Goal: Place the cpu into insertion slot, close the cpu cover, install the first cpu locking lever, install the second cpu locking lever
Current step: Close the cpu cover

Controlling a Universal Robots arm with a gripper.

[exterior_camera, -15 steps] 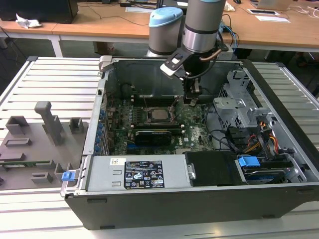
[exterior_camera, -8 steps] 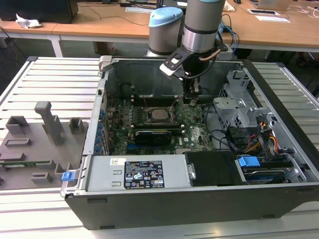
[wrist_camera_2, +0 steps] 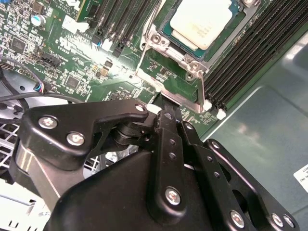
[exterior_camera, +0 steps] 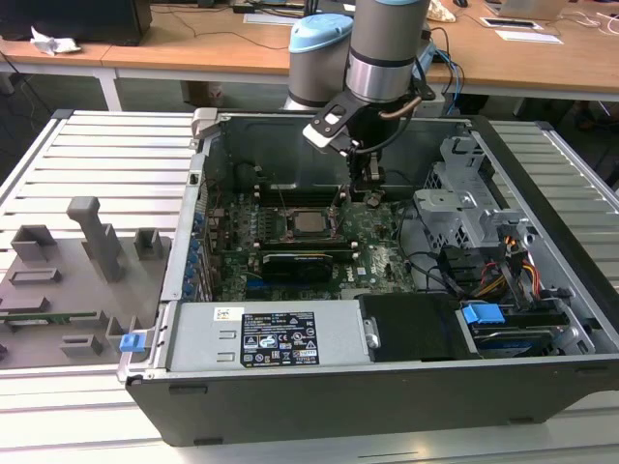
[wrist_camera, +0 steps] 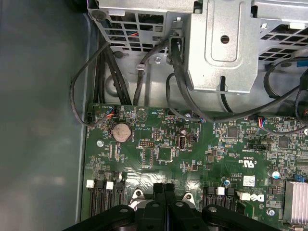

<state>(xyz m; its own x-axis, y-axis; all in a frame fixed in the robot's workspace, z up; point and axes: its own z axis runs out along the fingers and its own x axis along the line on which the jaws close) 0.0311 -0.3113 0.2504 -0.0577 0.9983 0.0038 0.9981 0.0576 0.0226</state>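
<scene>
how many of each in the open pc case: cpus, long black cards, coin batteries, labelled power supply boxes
small square silvery-tan cpu: 1
long black expansion card: 1
round silver coin battery: 1
grey metal power supply box with a label: 1
total: 4

case [exterior_camera: 319,411] on worktop [exterior_camera: 106,145] | motherboard [exterior_camera: 382,246] in case | cpu [exterior_camera: 311,222] on motherboard | cpu cover [wrist_camera_2: 185,100] between cpu and claw [exterior_camera: 370,193] | claw over motherboard, at exterior view's right of cpu | drive cage [exterior_camera: 464,198] further right
</scene>
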